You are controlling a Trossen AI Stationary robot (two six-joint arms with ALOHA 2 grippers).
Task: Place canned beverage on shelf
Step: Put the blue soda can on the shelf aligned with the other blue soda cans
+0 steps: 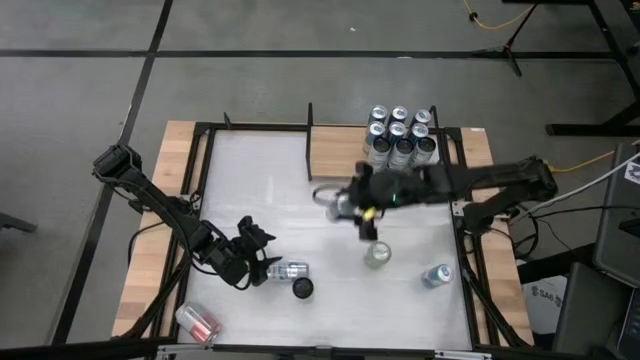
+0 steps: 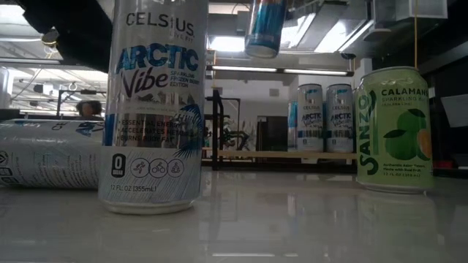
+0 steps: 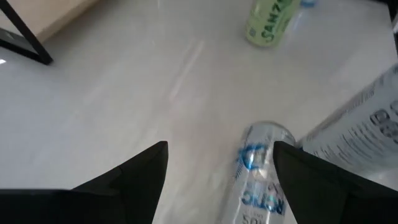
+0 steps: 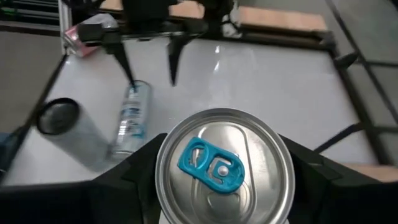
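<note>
My right gripper (image 1: 345, 207) is shut on a silver can with a blue tab (image 4: 221, 165), high over the middle of the table; the low view shows the can (image 2: 263, 25) hanging at the top. The shelf (image 1: 335, 160), a light-brown board at the far edge, carries several cans (image 1: 400, 135) on its right part. My left gripper (image 1: 268, 262) stands open at the near left, its fingers above a lying Celsius can (image 3: 261, 168) without touching it. An upright Celsius can (image 2: 153, 109) stands just beside the lying one. My right gripper pinches the can between its two fingers, on opposite sides of the wall just under the top rim (image 4: 163, 186). The fingers come slanting down from the table's right side. The can is lifted clear of the table, nearly upright, top up.
A green Sanzo can (image 1: 377, 254) stands below the held can, and another can (image 1: 436, 275) stands near the right edge. A pink can (image 1: 197, 322) lies on the table top at the near left. Black frame bars (image 1: 200, 180) edge the white table.
</note>
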